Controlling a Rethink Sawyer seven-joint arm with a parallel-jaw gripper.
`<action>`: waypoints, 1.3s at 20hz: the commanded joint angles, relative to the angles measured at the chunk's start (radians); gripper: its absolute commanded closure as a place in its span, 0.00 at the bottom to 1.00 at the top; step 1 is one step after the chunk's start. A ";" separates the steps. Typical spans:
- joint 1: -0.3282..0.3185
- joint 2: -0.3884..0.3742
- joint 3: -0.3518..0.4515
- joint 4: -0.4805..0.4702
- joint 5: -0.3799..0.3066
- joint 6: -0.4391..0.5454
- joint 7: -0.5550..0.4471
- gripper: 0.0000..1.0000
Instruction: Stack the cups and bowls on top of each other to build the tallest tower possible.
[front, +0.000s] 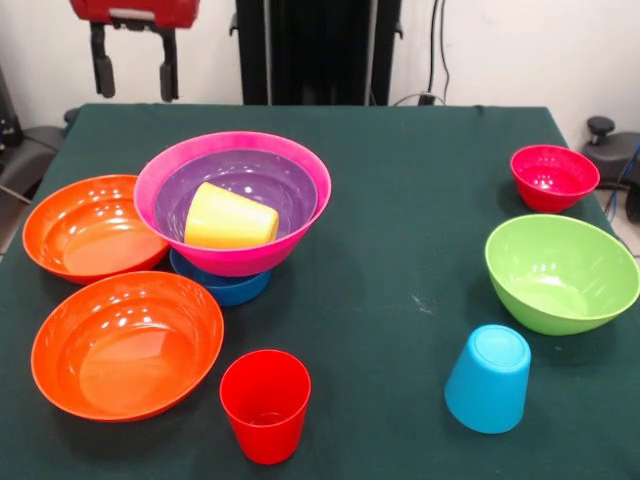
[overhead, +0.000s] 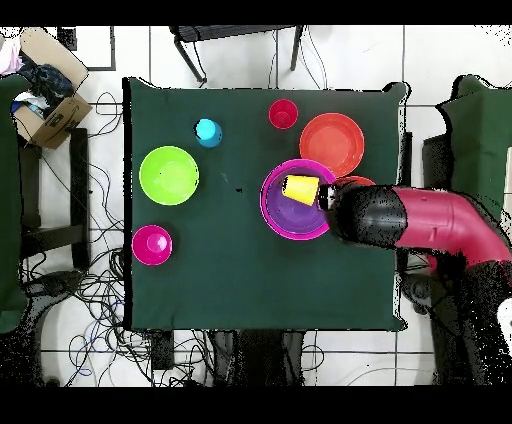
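Inside purple bowl (front: 250, 185), yellow cup (front: 230, 218), pincer (front: 135, 62) spread

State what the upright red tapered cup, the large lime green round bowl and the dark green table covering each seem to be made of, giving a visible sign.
Red tapered cup: likely glossy plastic; thin even wall, uniform colour.
Lime green round bowl: likely glossy plastic; bright highlights along its smooth inside.
Dark green table covering: apparently matte cloth; no reflections, faint specks.

Dark green table (front: 400, 200). Resting directly on it: two orange bowls (front: 127, 343), small blue bowl (front: 222, 285), lime bowl (front: 561, 272), crimson bowl (front: 554, 177). Also upright red cup (front: 265, 404) and inverted light blue cup (front: 489, 378).
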 joint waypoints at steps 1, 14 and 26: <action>-0.092 0.068 0.383 0.090 -0.017 0.047 -0.613 0.00; -0.244 0.233 0.620 0.090 -0.177 0.214 -1.290 0.00; -0.290 0.191 0.624 0.033 -0.189 0.457 -1.651 0.00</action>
